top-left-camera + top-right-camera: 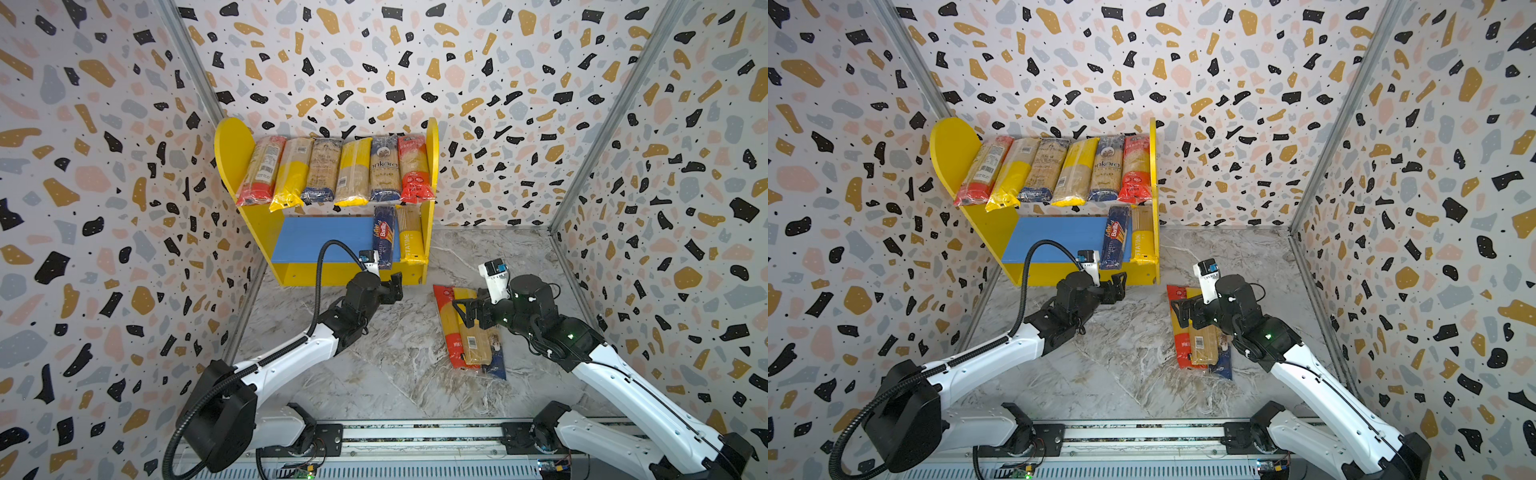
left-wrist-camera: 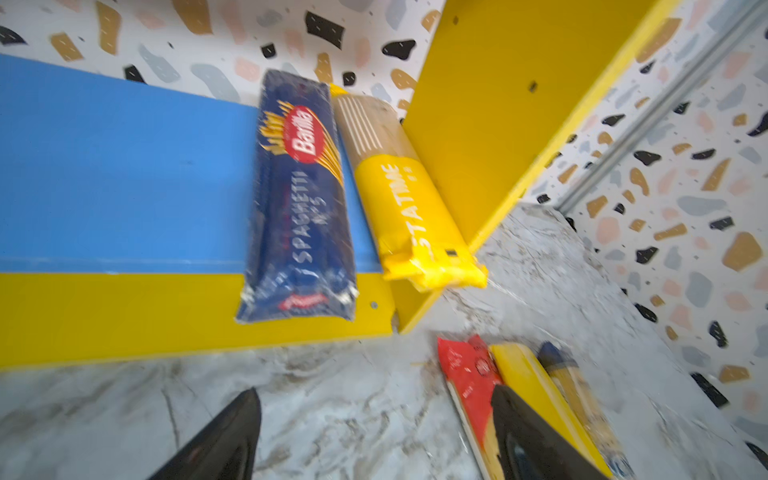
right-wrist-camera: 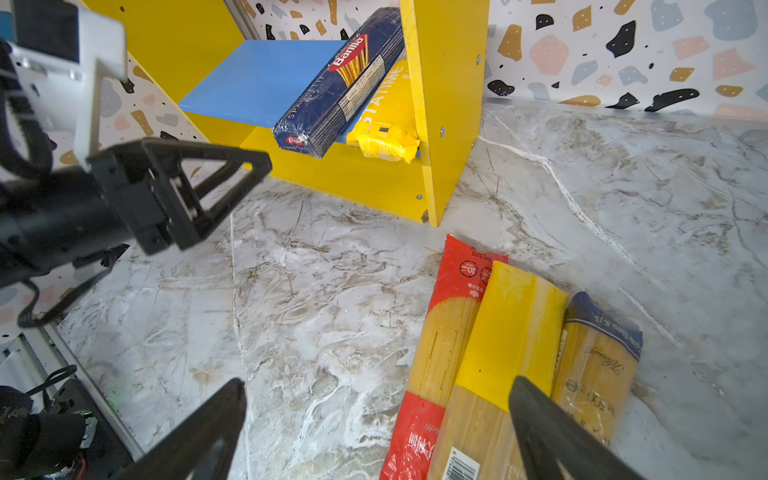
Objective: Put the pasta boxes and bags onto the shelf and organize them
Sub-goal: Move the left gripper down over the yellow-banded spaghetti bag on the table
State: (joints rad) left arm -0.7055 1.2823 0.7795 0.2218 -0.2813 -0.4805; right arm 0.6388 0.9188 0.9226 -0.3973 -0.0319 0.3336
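Note:
The shelf [image 1: 235, 153] stands at the back. Its upper board holds a row of several pasta bags [image 1: 332, 170]. On the blue lower board [image 1: 320, 239], at the right end, lie a dark blue Barilla box [image 2: 299, 199] and a yellow bag [image 2: 411, 208], side by side. My left gripper [image 1: 395, 284] hangs open just in front of the box, holding nothing. A red bag [image 3: 449, 316], a yellow-topped bag [image 3: 507, 324] and a blue-topped bag [image 3: 594, 357] lie together on the floor. My right gripper [image 3: 376, 382] is open above them, one finger over the yellow-topped bag.
Terrazzo-patterned walls close in the marble floor [image 1: 374, 365] on three sides. The arms' base rail [image 1: 415, 432] runs along the front edge. In the right wrist view the left gripper [image 3: 208, 187] stands near the shelf's yellow base front.

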